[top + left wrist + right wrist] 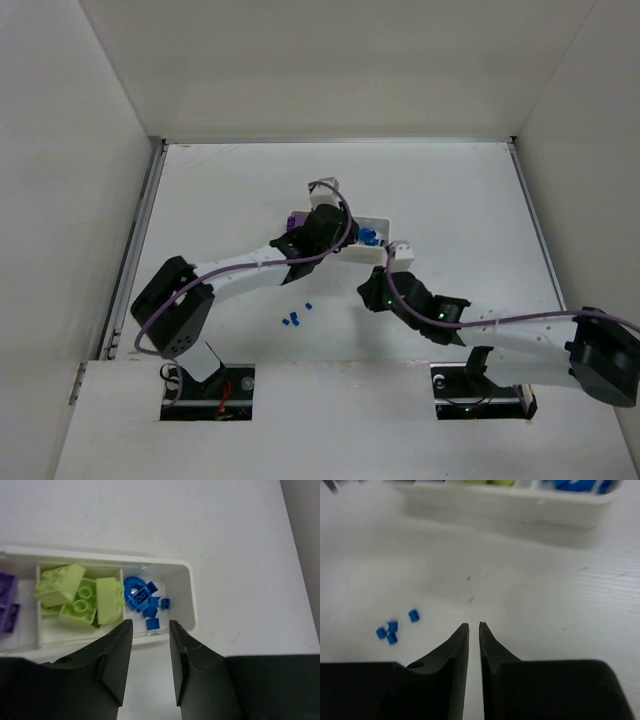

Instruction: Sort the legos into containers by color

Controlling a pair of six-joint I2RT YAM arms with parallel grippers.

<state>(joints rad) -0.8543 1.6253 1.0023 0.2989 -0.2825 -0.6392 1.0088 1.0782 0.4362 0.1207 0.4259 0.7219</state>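
Legos loose on the table: a few tiny blue ones, light, hard, likely slick; I'd pinch one across flat sides. Others lie in the tray. Right jaws hover near, pressed together; left jaws hang spread, empty, over the tray's blue end.

No text, label, brand, number or sign can be read in any view. The white tray, the yellow-green bricks and the purple bricks show plain, unmarked surfaces; the table shows only a few small dark scuffs. A round blue piece carries two small raised rings, too blurred to read as a character.
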